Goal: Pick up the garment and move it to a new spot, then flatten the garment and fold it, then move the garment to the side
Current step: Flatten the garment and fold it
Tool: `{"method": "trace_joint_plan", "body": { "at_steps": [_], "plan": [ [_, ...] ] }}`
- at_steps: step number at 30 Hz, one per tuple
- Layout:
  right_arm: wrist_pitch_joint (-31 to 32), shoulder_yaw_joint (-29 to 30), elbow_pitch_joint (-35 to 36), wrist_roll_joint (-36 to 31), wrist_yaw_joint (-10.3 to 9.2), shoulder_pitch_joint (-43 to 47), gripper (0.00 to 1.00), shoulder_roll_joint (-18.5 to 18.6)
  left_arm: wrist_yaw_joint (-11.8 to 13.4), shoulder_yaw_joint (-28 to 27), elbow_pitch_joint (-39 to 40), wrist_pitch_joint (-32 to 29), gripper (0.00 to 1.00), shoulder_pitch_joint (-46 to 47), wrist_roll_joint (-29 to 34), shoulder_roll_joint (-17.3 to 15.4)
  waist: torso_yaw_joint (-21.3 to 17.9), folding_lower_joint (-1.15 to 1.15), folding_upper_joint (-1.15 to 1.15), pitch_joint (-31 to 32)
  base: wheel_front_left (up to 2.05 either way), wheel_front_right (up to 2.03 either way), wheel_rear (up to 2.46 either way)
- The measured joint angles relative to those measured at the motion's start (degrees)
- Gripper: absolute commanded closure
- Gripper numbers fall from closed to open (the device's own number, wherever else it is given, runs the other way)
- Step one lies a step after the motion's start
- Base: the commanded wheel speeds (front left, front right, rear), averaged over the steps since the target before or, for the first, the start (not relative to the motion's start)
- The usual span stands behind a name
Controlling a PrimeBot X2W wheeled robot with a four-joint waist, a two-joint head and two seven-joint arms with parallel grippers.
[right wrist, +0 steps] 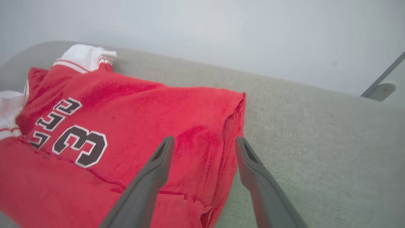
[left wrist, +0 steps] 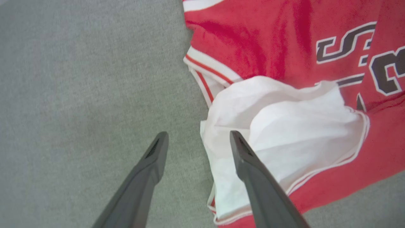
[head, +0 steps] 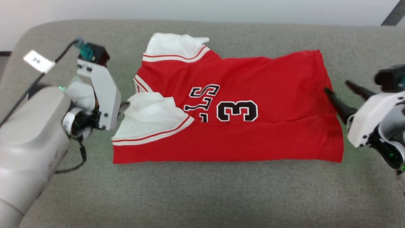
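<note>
The garment [head: 246,139] is a red jersey with a black "3", lying folded lengthwise on the grey cushion. Its white sleeves with striped trim lie at its left end. My left gripper [head: 124,107] sits at that end beside the nearer sleeve. In the left wrist view the left gripper [left wrist: 198,134] is open: one finger is over the white sleeve [left wrist: 284,126], the other over bare fabric. My right gripper [head: 338,88] is at the garment's right hem. In the right wrist view it [right wrist: 205,139] is open, straddling the red hem edge [right wrist: 234,120] without pinching it.
The grey-green upholstered surface [head: 202,196] stretches in front of and behind the garment, with a rounded corner at far left. A pale wall [right wrist: 221,31] runs behind it. A dark metal strut [head: 392,14] stands at the top right. A cable and label hang from my left arm [head: 39,61].
</note>
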State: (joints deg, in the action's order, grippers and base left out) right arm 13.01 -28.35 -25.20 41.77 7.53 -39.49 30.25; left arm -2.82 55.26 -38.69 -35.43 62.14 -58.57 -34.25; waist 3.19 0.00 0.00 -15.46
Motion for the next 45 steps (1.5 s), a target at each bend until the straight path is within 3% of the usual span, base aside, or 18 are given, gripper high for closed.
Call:
{"method": "trace_joint_plan", "body": {
  "at_steps": [6,11,21,27,34,45],
  "plan": [
    [-9.7,9.6,3.2,-7.6,0.00,5.2,0.00,-2.9,2.9,-0.8,5.9,-6.2,0.00,-3.7,-4.6,-2.0,0.9,0.00,0.00,2.2,0.00,0.00,0.00],
    [-13.7,17.9,8.5,-14.7,0.00,10.8,0.00,-7.7,6.6,-0.9,11.3,-11.2,0.00,-6.0,-6.8,-4.6,0.5,0.00,0.00,3.1,0.00,0.00,0.00],
    [-12.4,29.4,22.3,-23.2,0.00,20.5,0.00,-17.1,13.6,-0.7,20.2,-17.0,0.00,-11.1,-9.8,-9.9,-2.3,0.00,0.00,3.4,0.00,0.00,0.00],
    [-10.4,32.8,27.4,-24.3,0.00,24.1,0.00,-19.3,15.9,-0.9,23.5,-15.8,0.00,-14.6,-10.5,-12.0,-3.5,0.00,0.00,3.1,0.00,0.00,0.00],
    [-8.9,34.4,30.2,-24.3,0.00,26.2,0.00,-21.1,16.3,-1.6,20.8,-11.0,0.00,-18.0,-10.6,-11.7,-4.0,0.00,0.00,2.6,0.00,0.00,0.00],
    [-1.9,34.4,32.3,-24.1,0.00,27.9,0.00,-21.9,11.5,-2.7,10.9,-4.6,0.00,-19.4,-11.9,-6.5,-4.2,0.00,0.00,2.3,0.00,0.00,0.00]
  ]
}}
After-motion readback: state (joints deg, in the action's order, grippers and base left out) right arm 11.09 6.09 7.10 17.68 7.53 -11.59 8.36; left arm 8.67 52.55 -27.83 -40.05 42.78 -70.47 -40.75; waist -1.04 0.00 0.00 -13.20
